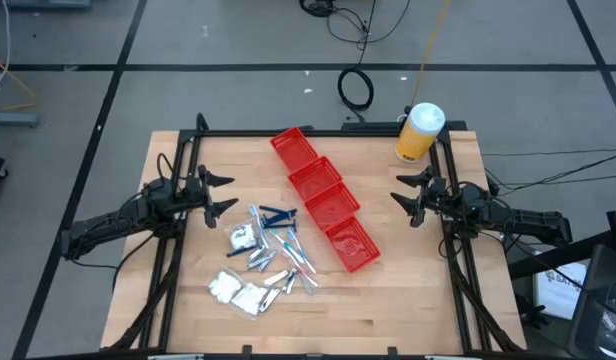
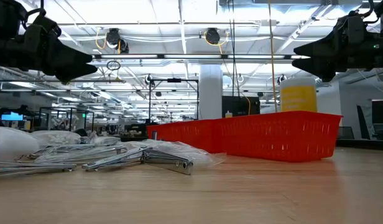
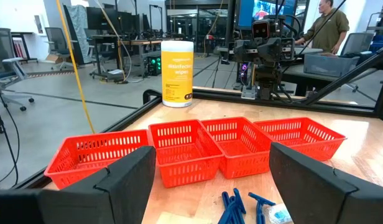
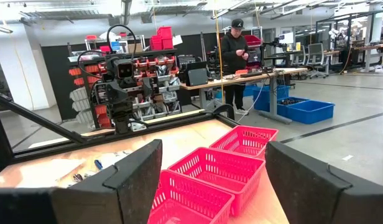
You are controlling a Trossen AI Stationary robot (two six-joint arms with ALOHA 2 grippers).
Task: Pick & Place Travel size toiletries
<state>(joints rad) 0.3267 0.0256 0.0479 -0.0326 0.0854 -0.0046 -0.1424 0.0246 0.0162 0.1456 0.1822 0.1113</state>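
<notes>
While the travel size toiletries (image 1: 263, 257) lie heaped on the bench (image 1: 408, 300) just beside the row of red bins (image 1: 324, 198), nothing is picked up yet. Your left gripper (image 1: 220, 194) hangs nearest the heap, jaws spread wide and empty; the right gripper (image 1: 403, 195) waits across the bins, likewise wide. Next, you probably lower the left onto one item.
</notes>
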